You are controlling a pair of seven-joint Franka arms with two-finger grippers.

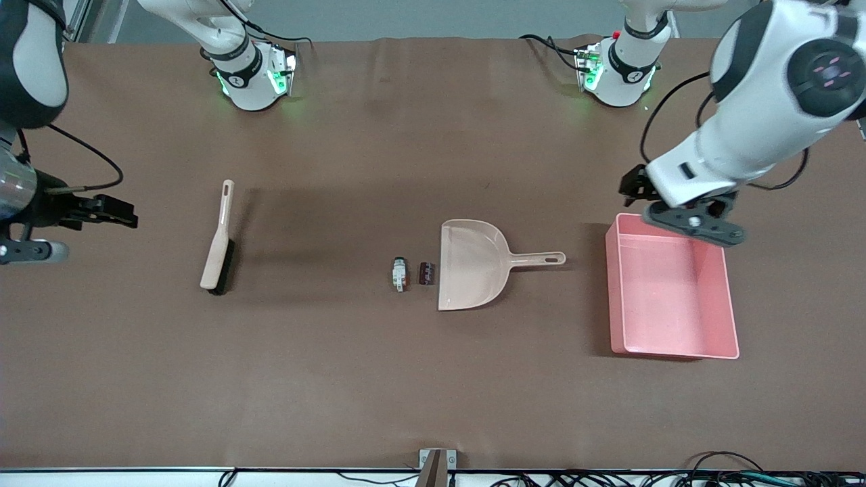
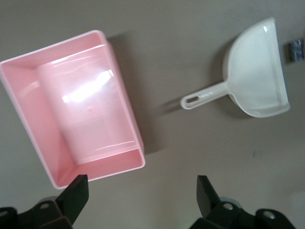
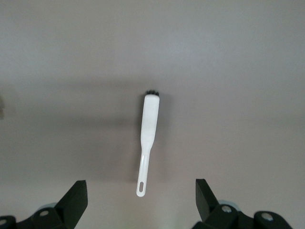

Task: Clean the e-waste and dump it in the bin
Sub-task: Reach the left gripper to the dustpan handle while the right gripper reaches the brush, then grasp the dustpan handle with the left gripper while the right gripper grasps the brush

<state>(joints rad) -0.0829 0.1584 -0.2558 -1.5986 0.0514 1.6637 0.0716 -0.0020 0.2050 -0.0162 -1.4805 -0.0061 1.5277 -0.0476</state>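
The e-waste is two tiny parts lying side by side mid-table: a whitish-grey oblong (image 1: 400, 274) and a dark block (image 1: 426, 273) (image 2: 295, 50), just off the open mouth of a beige dustpan (image 1: 473, 265) (image 2: 257, 71). The pink bin (image 1: 619, 291) (image 2: 19, 95) lies toward the left arm's end of the table and has nothing in it. My left gripper (image 1: 632, 188) (image 2: 143, 183) hangs open over the table beside a corner of the bin. My right gripper (image 1: 115, 213) (image 3: 140, 181) hangs open over the right arm's end of the table, holding nothing.
A beige brush with dark bristles (image 1: 218, 238) (image 3: 150, 119) lies between the right gripper and the e-waste, its handle pointing toward the robots' bases. The dustpan's handle (image 1: 538, 258) points toward the bin. The brown table (image 1: 338, 379) stretches wide below.
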